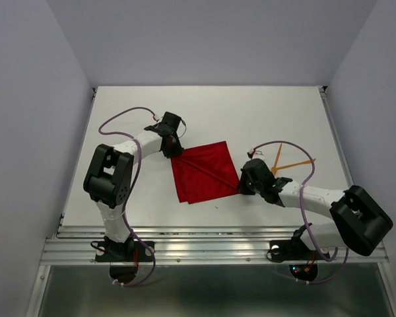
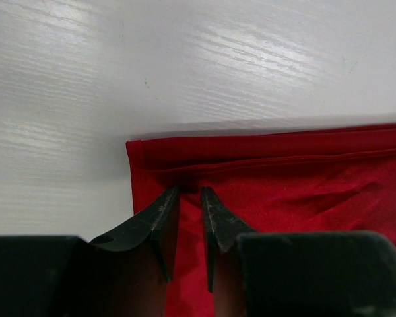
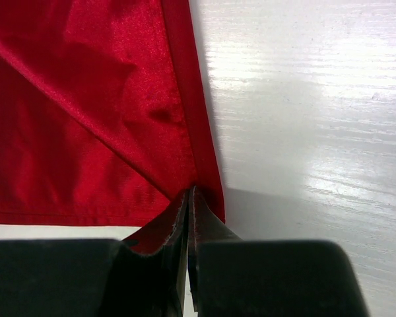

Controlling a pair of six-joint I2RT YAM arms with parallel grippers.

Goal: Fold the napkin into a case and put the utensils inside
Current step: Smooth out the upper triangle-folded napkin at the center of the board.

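Observation:
The red napkin lies spread flat on the white table, with a diagonal crease running across it. My left gripper stands over its far left corner. In the left wrist view its jaws are a little apart, tips down on the napkin just inside the hemmed edge. My right gripper is at the near right corner. In the right wrist view it is shut on that corner of the napkin. Two orange utensils lie crossed on the table to the right of the cloth.
The white table ends in a metal rail at the near edge, and grey walls close in both sides. A purple cable loops off the right arm, just above the utensils.

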